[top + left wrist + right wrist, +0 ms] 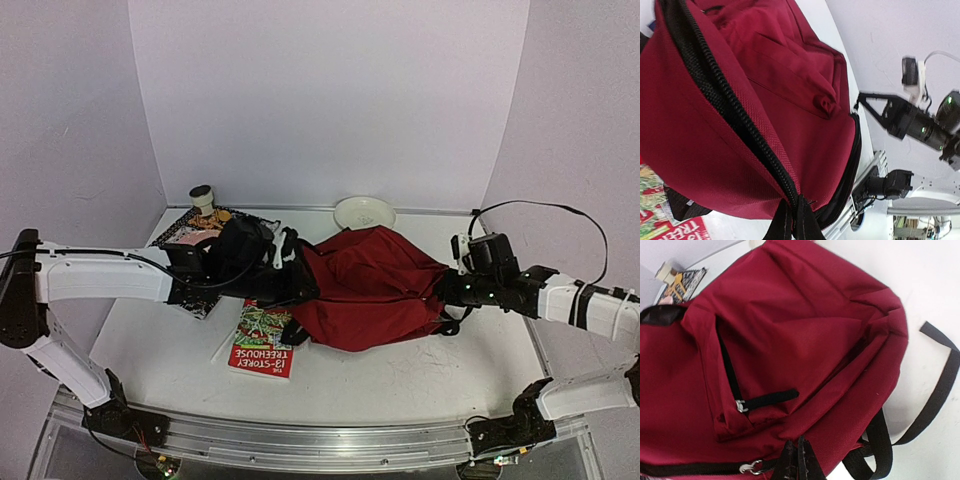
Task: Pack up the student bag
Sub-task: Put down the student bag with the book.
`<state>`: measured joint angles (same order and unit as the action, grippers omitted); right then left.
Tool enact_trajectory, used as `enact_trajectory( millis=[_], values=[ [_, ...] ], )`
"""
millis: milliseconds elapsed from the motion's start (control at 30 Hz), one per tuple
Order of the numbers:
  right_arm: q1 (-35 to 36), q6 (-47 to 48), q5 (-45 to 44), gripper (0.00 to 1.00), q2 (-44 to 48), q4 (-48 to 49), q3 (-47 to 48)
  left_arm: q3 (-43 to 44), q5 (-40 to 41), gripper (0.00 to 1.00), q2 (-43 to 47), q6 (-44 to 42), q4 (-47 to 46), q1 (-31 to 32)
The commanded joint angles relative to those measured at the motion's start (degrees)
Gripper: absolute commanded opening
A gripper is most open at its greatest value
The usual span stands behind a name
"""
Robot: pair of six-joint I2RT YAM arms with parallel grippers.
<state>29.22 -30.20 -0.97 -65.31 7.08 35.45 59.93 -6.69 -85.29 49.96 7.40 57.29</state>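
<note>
Both claws are clamped on cloth. The left claw (796, 212) pinches the bag (375, 280) at the seam where its black zip (730, 115) runs down to meet it. The right claw (797, 447) is nipped shut on the red fabric at the opposite end, just beside the straps (882, 440). Between them the bag lies slumped on its side in the middle of the worktop (420, 380), a little toward the right edge.

The step looks like spreading the bag so something can go in, most likely the book (262, 340) lying near the front edge, just beside the bag's near-left corner. To do it well, the two pinches should pull apart evenly and lift slightly, so the cloth goes taut and the mouth gapes instead of folding over. Whether the main zip is already open is hard to tell from the wrist views. Dragging the bag toward the left edge would bury the book, so any shift is better made toward the far edge, short of the bowl (365, 212) there.

Readable writing: the red band of the book's cover says "THE 13-STOREY TREEHOUSE". No brand or label shows on the bag, and the cup (203, 197) at the far-left corner is too small to read.
</note>
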Motion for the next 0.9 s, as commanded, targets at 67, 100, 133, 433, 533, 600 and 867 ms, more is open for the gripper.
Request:
enact_trajectory(
  millis=[67, 100, 133, 433, 533, 600, 867],
  values=[
    [-3.74, 3.38, -3.36, 0.0, 1.2, -2.83, 3.96, 5.78, -2.88, 0.0, -7.03, 1.72, -9.59, 5.85],
    [-3.77, 3.54, -3.18, 0.0, 1.06, -3.35, 4.13, 6.28, -2.9, 0.0, -8.32, 1.98, -10.7, 6.69],
    [-3.79, 3.6, -2.89, 0.0, 0.91, -3.67, 4.17, 6.76, -2.76, 0.0, -9.37, 2.35, -11.52, 7.44],
    [-3.64, 6.58, 7.54, 0.26, 2.96, -6.43, 4.21, 2.74, 3.51, 0.34, -9.54, 3.34, -12.47, 7.84],
    [-2.69, 7.78, 9.13, 0.35, 4.66, -8.03, 5.39, -0.22, 6.87, 0.46, -6.23, 3.07, -11.77, 7.83],
    [-1.4, 8.15, 10.07, 0.41, 5.31, -9.0, 6.3, -2.2, 9.58, 0.53, -3.97, 3.15, -10.12, 7.81],
    [9.1, 7.74, 11.1, 0.6, 0.0, -6.61, 11.01, -8.06, 15.2, 0.71, 2.79, 4.07, -4.6, 5.98]
  ],
)
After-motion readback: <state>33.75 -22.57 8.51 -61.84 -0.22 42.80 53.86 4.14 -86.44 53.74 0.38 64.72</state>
